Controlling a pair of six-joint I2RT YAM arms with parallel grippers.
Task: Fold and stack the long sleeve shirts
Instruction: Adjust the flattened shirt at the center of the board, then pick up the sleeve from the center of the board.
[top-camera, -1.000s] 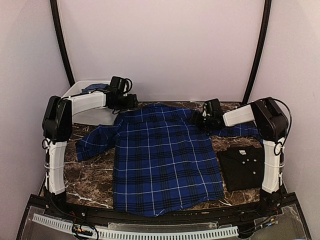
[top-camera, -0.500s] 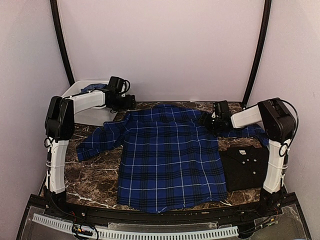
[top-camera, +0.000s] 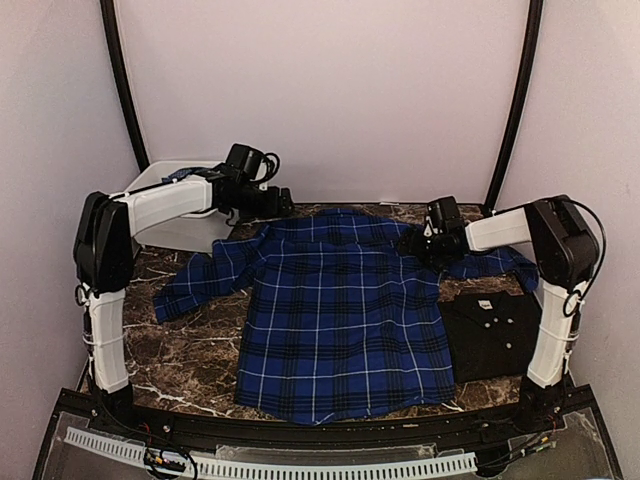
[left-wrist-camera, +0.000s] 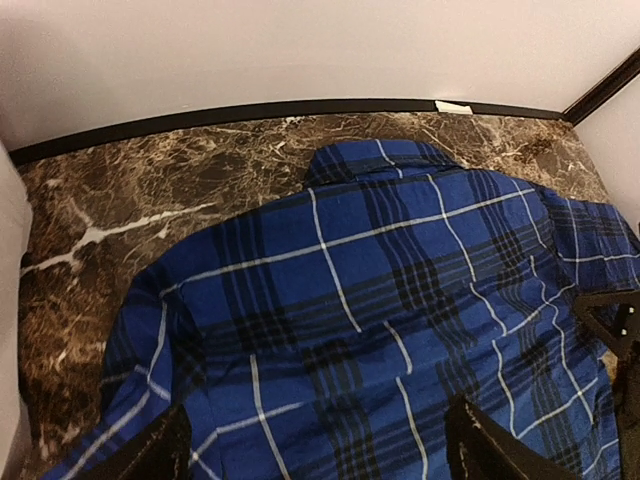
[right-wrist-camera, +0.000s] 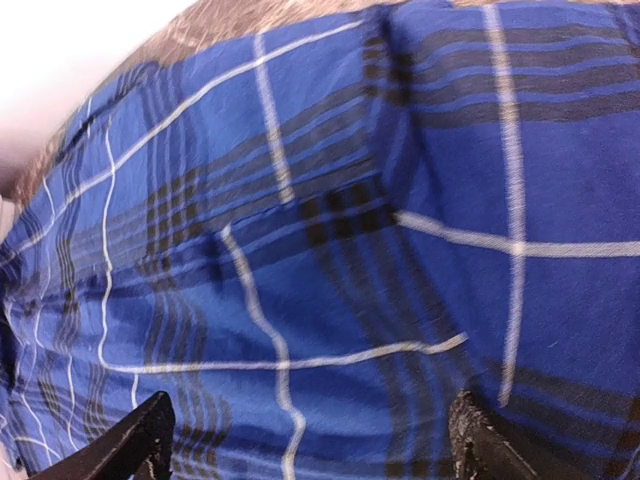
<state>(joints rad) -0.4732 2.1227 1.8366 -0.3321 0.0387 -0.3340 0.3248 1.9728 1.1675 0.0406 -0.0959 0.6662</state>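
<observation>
The royal-blue plaid shirt lies spread flat on the marble table, collar at the far edge, left sleeve stretched out to the left. It fills the left wrist view and the right wrist view. My left gripper hovers open above the shirt's far left shoulder, fingers wide apart. My right gripper is open over the far right shoulder, close to the cloth. The black shirt with white buttons lies folded at the right, beside the plaid one.
A white plastic tub stands at the back left behind my left arm, with a bit of blue cloth in it. Dark curved frame poles rise at both back corners. The plaid shirt's hem reaches the table's front edge.
The plaid shirt has slid a little to the right and lies flatter. My left gripper has moved slightly right, still near the shirt's shoulder. My right gripper shifted slightly right.
</observation>
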